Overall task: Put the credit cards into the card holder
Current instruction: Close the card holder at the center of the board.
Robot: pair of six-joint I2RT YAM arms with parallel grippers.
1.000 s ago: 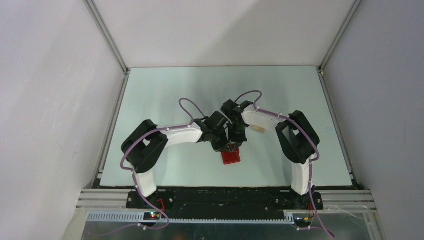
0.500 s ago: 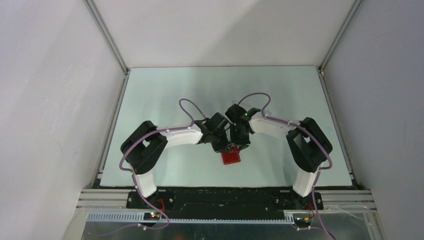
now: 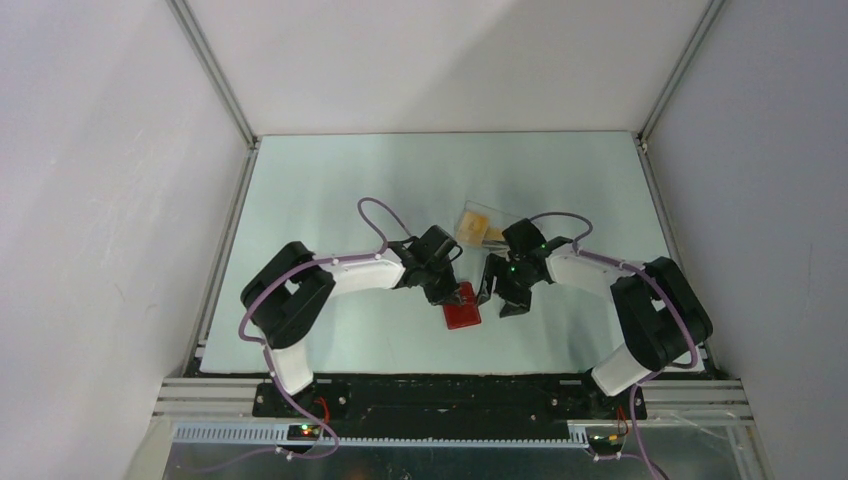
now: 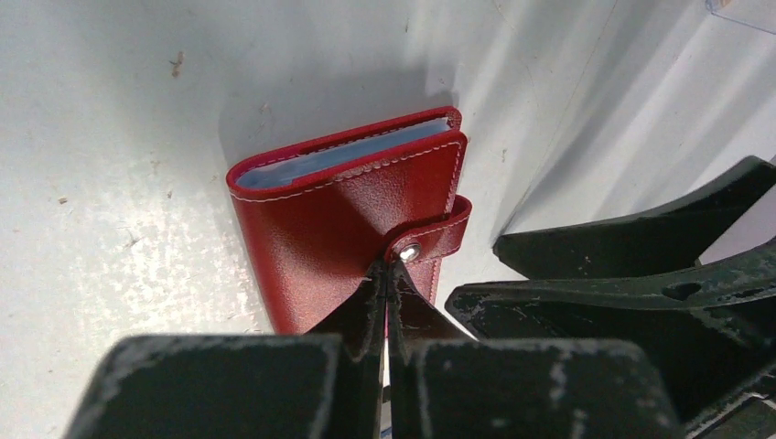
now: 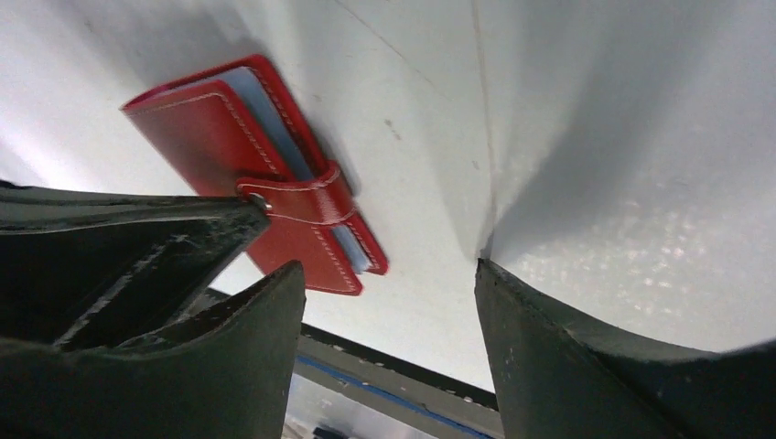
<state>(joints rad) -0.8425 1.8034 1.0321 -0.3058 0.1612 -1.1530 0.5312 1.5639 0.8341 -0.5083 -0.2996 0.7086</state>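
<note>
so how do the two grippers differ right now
The left gripper is shut; the right gripper is open. The left's tips touch the snap tab of the red card holder; the right hangs beside it, holding nothing. Both are black and two-fingered.

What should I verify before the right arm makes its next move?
1. Small red folding card holder open for loading: not ok, folded shut with its tab snapped.
2. Left gripper steadying the holder: ok, shut, tips at the snap tab.
3. Right gripper free: ok, open, nothing between its fingers.
4. Right gripper apart from the holder: ok, beside it, no contact visible.
5. Thin tan credit cards located: ok, inside the clear plastic box behind the grippers.
6. Number of cards in the box: cannot tell.
</note>
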